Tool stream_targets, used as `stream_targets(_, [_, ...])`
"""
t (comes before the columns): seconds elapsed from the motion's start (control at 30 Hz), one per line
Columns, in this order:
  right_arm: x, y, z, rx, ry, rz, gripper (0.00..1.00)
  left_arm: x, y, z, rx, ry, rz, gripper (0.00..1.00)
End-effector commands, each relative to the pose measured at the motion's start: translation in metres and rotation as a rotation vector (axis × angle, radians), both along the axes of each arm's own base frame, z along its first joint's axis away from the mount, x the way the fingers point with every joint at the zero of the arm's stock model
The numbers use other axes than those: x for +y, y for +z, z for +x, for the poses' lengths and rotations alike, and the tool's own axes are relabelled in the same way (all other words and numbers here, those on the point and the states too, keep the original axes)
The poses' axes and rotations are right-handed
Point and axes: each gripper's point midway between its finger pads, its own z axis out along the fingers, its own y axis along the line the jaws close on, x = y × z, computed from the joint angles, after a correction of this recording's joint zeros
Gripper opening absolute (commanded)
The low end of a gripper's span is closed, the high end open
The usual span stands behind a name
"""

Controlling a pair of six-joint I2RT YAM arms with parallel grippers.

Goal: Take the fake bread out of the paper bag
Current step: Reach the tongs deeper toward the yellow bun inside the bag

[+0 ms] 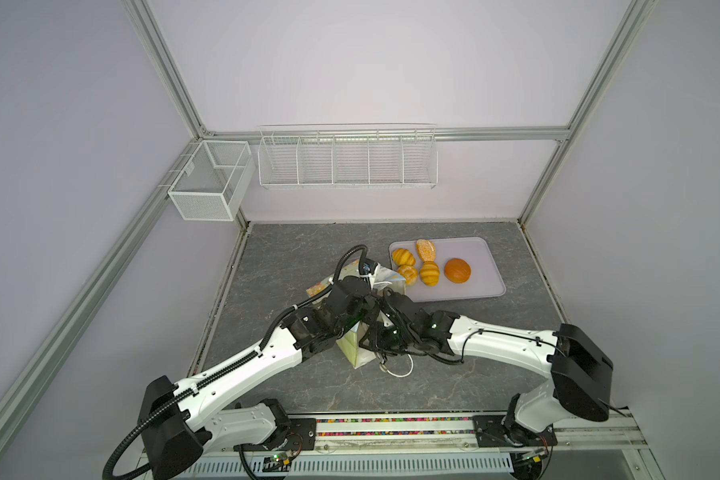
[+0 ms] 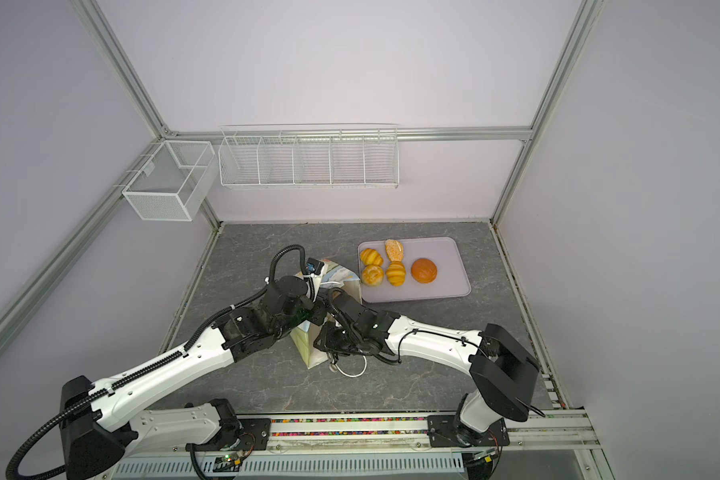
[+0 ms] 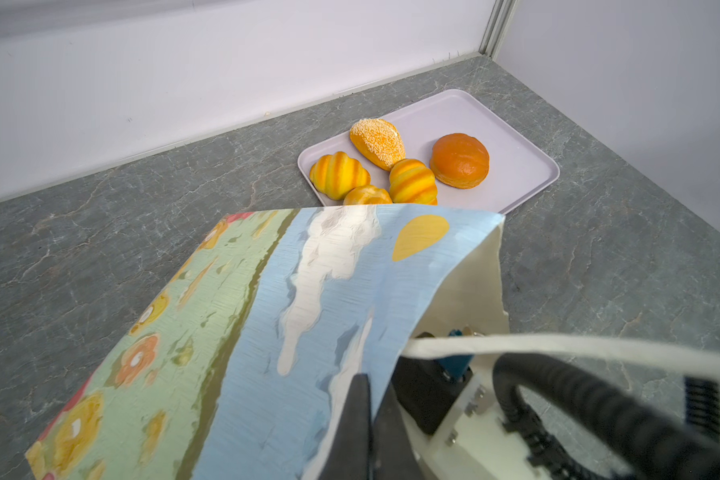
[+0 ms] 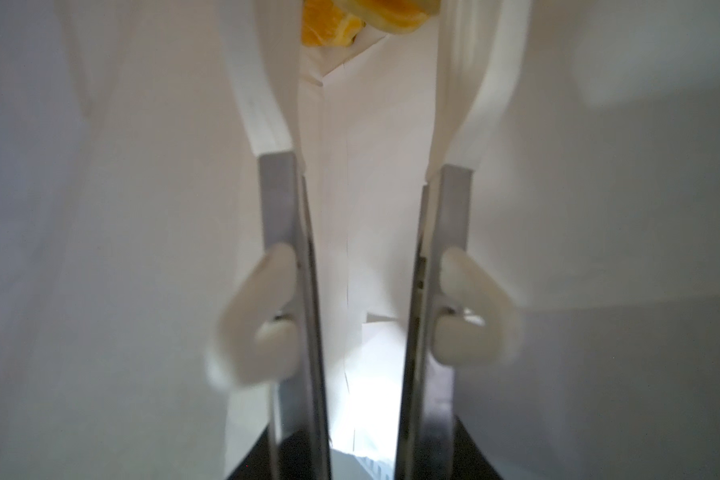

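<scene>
The paper bag [image 1: 352,349] lies tipped on the grey table between my two arms, its sky-and-flower print [image 3: 308,311] facing up. My left gripper [image 3: 371,384] is shut on the paper bag's rim. My right gripper [image 4: 366,62] is deep inside the white interior, jaws apart with nothing in the gap. Fake bread [image 4: 350,20] lies at the bag's far end by the fingertips; the frame edge hides any contact. Several more pieces rest on the lilac tray [image 1: 487,266], among them a round bun [image 1: 457,270] and a crumb-topped oval [image 1: 426,249].
The tray sits just right of and behind the bag. A loose white cord handle [image 1: 400,370] lies on the table by the bag's near end. A wire rack [image 1: 348,160] hangs on the back wall and a mesh basket [image 1: 208,183] on the left wall.
</scene>
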Motion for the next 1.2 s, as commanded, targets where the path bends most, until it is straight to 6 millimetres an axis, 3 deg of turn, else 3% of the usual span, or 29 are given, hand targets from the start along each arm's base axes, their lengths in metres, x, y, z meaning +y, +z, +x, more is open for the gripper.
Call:
stream_targets(0.0, [0.013,0.004,0.005,0.018,-0.004,0.028,0.42,-0.02,0.032,-0.015,-0.048,-0.111,-0.1,0.0])
stream_targets(0.6, [0.009,0.0,-0.013,0.048,0.016,-0.068,0.45,-0.024,0.03,-0.014,-0.054,-0.128,-0.092,0.0])
stream_targets(1.17, [0.034,0.015,0.001,0.069,0.065,0.007,0.46,-0.033,0.027,-0.019,-0.032,-0.168,-0.109,0.0])
